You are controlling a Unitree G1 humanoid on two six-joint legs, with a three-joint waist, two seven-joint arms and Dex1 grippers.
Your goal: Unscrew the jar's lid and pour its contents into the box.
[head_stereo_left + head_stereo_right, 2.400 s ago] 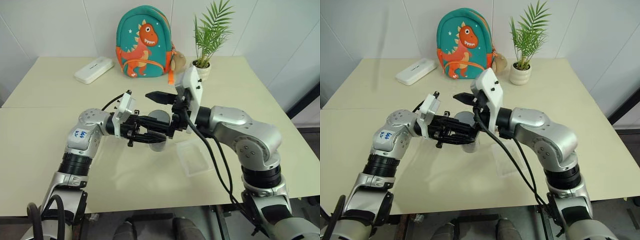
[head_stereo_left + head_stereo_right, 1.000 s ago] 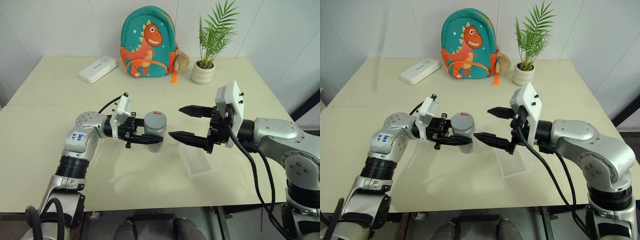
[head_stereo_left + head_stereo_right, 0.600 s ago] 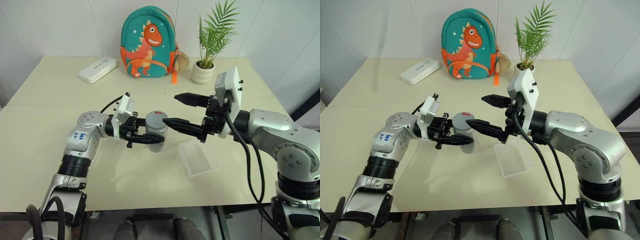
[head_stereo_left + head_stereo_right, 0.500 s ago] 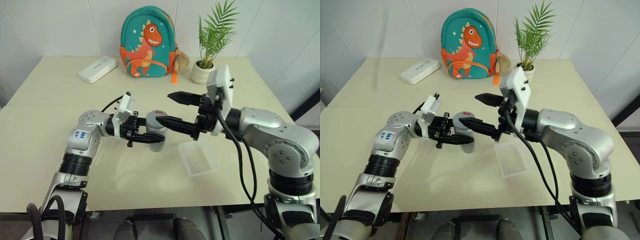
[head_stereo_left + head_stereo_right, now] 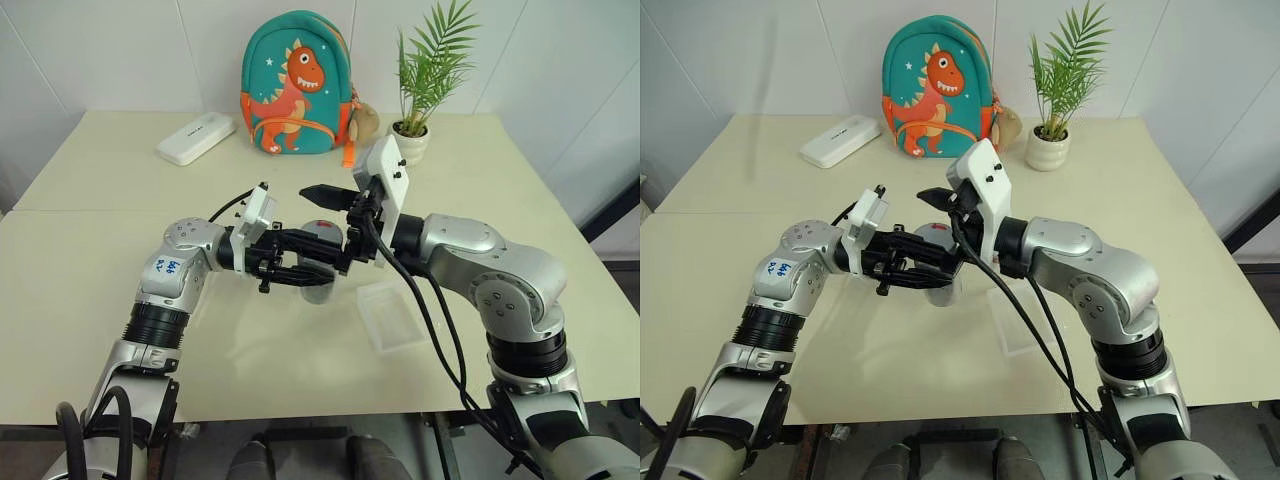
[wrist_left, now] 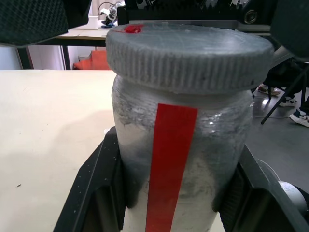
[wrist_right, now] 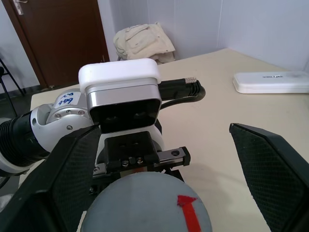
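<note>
The jar (image 6: 183,159), pale with a red strip down its side, stands upright above the table with my left gripper (image 5: 315,270) shut on its body from the left. Its ribbed grey lid (image 6: 188,53) is on and bears a red mark (image 7: 188,212). My right gripper (image 5: 312,222) comes in level from the right and is open. Its fingers (image 7: 270,164) stand wide on either side of the lid, apart from it. The clear box (image 5: 395,315) lies on the table just right of the jar, under the right forearm.
A dinosaur backpack (image 5: 297,85), a potted plant (image 5: 408,145) and a white case (image 5: 194,138) stand along the table's back edge. The cream table (image 5: 80,280) extends left and toward the front.
My right gripper has swung left from over the box until its open fingers straddle the lid. The left gripper has kept the jar in place.
</note>
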